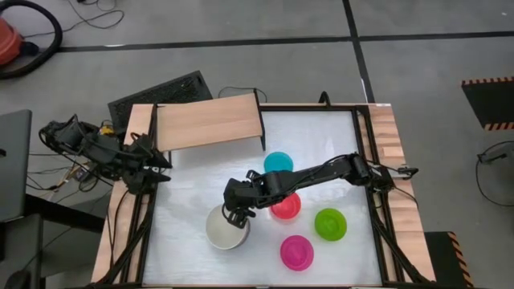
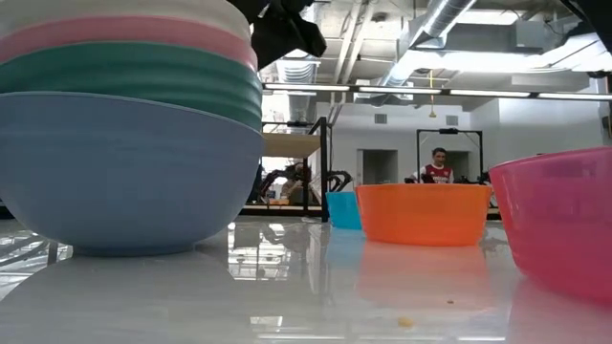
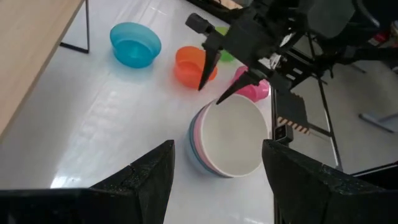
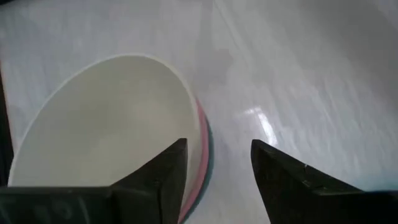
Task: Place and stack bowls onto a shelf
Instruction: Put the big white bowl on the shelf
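A nested stack of large bowls (image 1: pixel 225 233) stands on the white table by the light blue bowl's base (image 2: pixel 124 239), with dark green, pale pink and white (image 3: pixel 233 134) nested above. My right gripper (image 1: pixel 237 213) is open and down at the stack's far-right rim, one finger over the white bowl's hollow and one outside. My left gripper (image 3: pixel 217 186) is open and waits at the table's left edge (image 1: pixel 163 164). The wooden shelf (image 1: pixel 210 120) stands at the far left. Small cyan (image 1: pixel 279 163), orange (image 1: pixel 286 207), lime (image 1: pixel 330 223) and magenta (image 1: pixel 295 252) bowls sit apart on the table. My right gripper (image 4: pixel 217 180) stands open astride the white bowl's rim (image 4: pixel 189 106) at the stack's far-right side. It comes from above, with one finger (image 4: pixel 158 180) over the inside and one (image 4: pixel 286 180) outside. Whether either finger touches the rim, I cannot tell.
The shelf's thin black leg (image 1: pixel 262 132) stands near the cyan bowl. Wooden side rails (image 1: pixel 387 144) bound the table left and right. Bare tabletop (image 1: pixel 193 185) lies between the stack and the shelf. A person (image 2: pixel 439 167) shows far off in the room behind.
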Tool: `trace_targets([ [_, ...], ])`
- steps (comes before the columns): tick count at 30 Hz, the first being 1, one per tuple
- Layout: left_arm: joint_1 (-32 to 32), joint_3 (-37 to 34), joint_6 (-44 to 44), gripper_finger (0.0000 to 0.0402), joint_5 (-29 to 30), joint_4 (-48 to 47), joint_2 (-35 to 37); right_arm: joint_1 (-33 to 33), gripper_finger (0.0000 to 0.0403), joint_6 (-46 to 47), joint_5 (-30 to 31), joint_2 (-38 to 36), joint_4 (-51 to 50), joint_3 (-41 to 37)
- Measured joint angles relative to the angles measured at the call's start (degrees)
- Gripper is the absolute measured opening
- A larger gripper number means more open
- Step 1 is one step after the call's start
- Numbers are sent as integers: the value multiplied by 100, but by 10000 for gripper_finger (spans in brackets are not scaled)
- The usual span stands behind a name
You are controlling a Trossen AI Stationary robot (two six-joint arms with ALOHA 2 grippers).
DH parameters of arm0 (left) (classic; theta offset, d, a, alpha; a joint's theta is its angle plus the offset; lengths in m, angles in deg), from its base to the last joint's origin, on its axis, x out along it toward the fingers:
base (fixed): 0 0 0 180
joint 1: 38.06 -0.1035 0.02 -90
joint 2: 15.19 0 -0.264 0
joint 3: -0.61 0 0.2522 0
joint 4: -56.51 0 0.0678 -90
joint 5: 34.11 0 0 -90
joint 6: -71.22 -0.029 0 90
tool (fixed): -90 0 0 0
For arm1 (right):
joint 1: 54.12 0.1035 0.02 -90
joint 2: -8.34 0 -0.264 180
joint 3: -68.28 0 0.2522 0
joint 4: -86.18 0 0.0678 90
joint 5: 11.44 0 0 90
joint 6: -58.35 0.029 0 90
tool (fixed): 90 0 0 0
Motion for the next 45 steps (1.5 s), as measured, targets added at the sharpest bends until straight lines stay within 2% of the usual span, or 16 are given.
trace_targets([
  [14,0,0,-1,226,146,-60,1,63,168,-53,5,89,66,-39],
  [27,0,0,1,226,144,-198,1,87,160,18,-107,366,-22,-50],
  [32,-1,0,1,226,146,-197,1,100,119,85,-108,375,-141,-37],
  [37,-1,0,45,226,146,-192,1,94,35,223,-112,379,-175,-39],
  [45,0,0,54,226,146,-185,1,65,28,484,-78,318,-467,227],
])
